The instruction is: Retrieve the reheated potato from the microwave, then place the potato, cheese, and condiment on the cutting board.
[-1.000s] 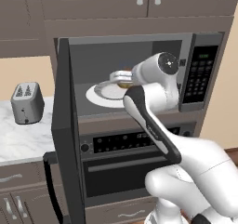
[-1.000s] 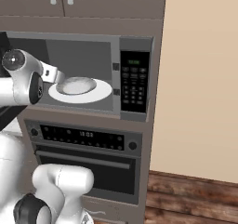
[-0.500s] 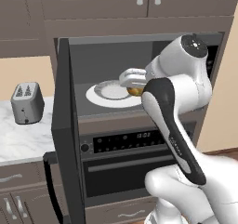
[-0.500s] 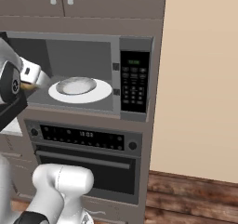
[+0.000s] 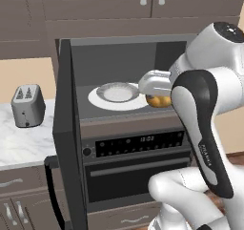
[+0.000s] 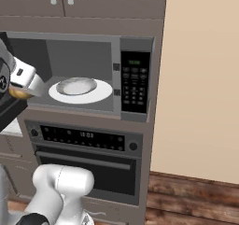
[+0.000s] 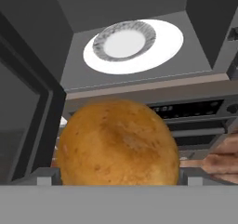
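Observation:
My gripper is shut on the golden-brown potato, holding it just in front of the microwave opening, at its right side. From the right base the potato hangs at the cavity's left front edge under the hand. Up close the potato sits between my fingertips. Inside the microwave a grey bowl rests on a white plate. The cheese, condiment and cutting board are out of view.
The microwave door stands open, swung out to the left. An oven with a bar handle sits directly below. A grey toaster stands on the marble counter to the left. A beige wall lies to the right.
My hand has drawn back out of the microwave with the potato in it, moving from over the bowl toward the cavity's front. The bowl and plate stayed in place.

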Robot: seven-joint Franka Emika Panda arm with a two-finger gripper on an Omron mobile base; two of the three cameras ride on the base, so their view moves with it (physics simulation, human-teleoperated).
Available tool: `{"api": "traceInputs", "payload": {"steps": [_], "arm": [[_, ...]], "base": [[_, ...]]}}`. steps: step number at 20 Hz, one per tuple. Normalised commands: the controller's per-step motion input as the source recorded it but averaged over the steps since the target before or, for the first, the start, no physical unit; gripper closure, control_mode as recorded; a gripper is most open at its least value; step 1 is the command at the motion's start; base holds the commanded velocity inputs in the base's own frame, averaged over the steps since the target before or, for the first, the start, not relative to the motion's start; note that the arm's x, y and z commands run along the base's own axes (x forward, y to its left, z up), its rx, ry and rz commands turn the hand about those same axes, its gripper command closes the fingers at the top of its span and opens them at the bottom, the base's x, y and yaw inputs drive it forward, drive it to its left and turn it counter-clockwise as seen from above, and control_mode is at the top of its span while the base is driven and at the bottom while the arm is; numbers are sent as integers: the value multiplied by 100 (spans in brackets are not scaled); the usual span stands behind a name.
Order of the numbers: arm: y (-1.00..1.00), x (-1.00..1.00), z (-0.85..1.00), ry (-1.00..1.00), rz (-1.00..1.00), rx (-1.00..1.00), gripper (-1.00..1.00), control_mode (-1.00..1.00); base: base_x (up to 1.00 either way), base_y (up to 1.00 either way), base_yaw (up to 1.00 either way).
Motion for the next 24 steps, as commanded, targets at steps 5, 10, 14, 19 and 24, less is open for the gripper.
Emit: {"api": "traceInputs", "payload": {"steps": [5,10,14,19,24], "arm": [[-40,-19,0,9,0,0,100,-100],[-22,-12,0,5,0,0,100,-100],[-2,-18,0,0,0,0,100,100],[0,0,0,0,0,0,100,100],[0,0,0,0,0,0,100,100]], "base": [[0,0,0],[0,0,0],[-45,-2,0],[-100,0,0],[-100,5,-2]]}}
